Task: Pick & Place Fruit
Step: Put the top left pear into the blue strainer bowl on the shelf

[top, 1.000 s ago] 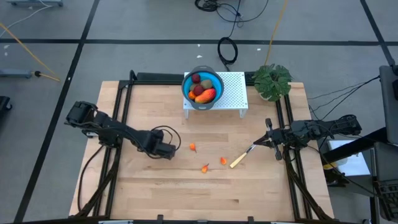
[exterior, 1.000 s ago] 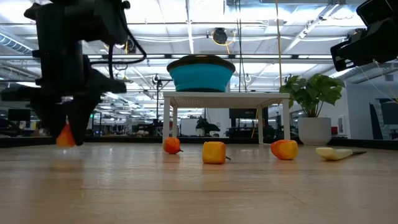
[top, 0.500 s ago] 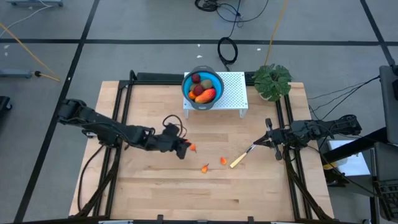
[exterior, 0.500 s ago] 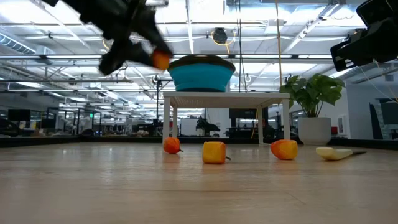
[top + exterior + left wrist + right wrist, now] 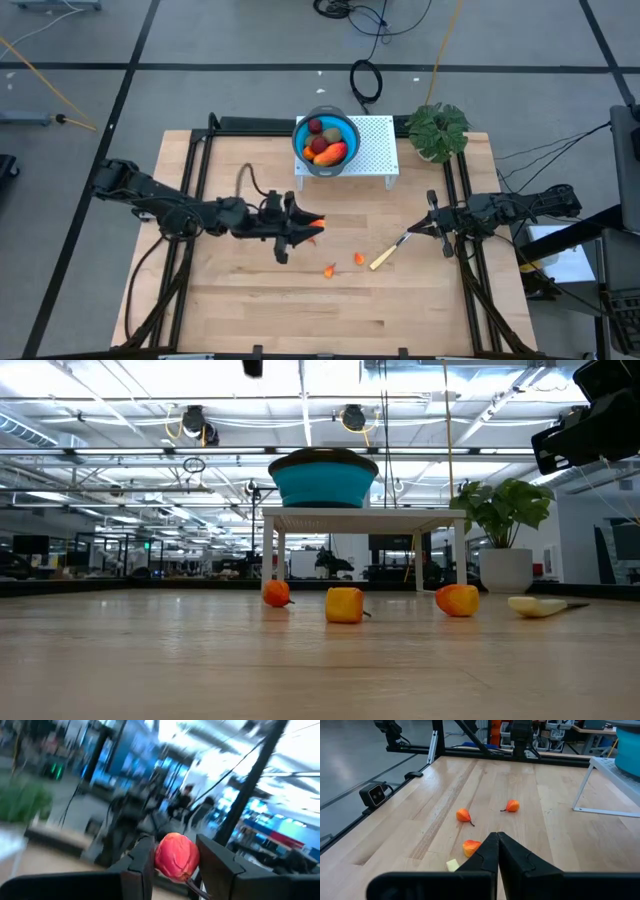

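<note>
At frame centre the left gripper point(image 5: 314, 222) held an orange bit point(image 5: 176, 856) in its jaws above the bench point(image 5: 250, 310); the right gripper point(image 5: 432, 224), jaws shut, waited at right.

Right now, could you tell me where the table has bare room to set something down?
The front strip of the table is bare, and so is the back left corner beside the white stand. The middle is crowded: the left gripper holds an orange fruit bit there, with loose orange bits and the knife nearby. The right gripper waits at the right edge.
</note>
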### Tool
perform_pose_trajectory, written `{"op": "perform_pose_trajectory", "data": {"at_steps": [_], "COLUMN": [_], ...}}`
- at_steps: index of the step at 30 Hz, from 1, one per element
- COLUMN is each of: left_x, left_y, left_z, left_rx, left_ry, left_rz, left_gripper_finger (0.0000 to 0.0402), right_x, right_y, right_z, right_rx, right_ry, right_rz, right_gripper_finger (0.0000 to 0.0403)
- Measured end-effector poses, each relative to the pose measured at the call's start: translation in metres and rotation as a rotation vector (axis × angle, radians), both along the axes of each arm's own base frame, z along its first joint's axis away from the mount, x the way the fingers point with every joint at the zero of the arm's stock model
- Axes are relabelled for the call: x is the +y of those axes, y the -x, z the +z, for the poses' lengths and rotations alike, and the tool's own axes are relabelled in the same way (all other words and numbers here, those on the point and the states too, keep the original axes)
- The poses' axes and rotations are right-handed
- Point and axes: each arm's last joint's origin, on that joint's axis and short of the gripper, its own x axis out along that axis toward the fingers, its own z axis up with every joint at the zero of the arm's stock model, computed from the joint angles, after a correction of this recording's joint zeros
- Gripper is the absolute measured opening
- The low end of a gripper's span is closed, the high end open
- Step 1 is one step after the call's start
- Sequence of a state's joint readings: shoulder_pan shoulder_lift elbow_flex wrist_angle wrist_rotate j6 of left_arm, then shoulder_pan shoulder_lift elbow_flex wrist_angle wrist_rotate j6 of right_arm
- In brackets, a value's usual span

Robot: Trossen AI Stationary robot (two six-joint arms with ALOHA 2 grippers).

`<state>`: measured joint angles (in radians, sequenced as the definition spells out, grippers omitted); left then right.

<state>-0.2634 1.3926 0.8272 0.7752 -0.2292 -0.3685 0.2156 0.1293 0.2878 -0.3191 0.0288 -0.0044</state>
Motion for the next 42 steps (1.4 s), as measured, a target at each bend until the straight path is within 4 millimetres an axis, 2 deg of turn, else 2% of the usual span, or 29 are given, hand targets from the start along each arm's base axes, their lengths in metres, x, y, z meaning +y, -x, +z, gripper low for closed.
{"op": "perform_pose_trajectory", "data": {"at_steps": [4,11,19,23,29,38,42], "left_x": [0.000,0.001,0.002,0.004,0.017,0.050,0.066], "left_y": [0.003,0.005,0.004,0.004,0.001,-0.004,-0.005], "left_z": [0.010,0.016,0.016,0.016,0.014,0.011,0.010], "left_rx": [-0.111,-0.175,-0.177,-0.173,-0.151,-0.161,-0.173], "left_ry": [-0.113,-0.323,-0.340,-0.230,0.110,0.506,0.557], "left_rz": [0.017,0.087,0.097,0.074,0.066,0.139,0.154], "left_gripper_finger": [0.0122,0.0122,0.0122,0.0122,0.0122,0.0122,0.0122], "right_x": [0.000,0.000,0.000,0.000,0.000,0.000,0.000], "right_y": [0.000,0.000,0.000,0.000,0.000,0.000,0.000], "right_z": [0.000,0.000,0.000,0.000,0.000,0.000,0.000], "right_rx": [0.000,-0.002,-0.003,-0.003,-0.003,-0.003,-0.003], "right_ry": [0.000,0.012,0.015,0.014,0.015,0.015,0.015], "right_rz": [0.000,0.003,0.004,0.004,0.004,0.003,0.004], "right_gripper_finger": [0.0000,0.0000,0.0000,0.0000,0.0000,0.0000,0.0000]}}
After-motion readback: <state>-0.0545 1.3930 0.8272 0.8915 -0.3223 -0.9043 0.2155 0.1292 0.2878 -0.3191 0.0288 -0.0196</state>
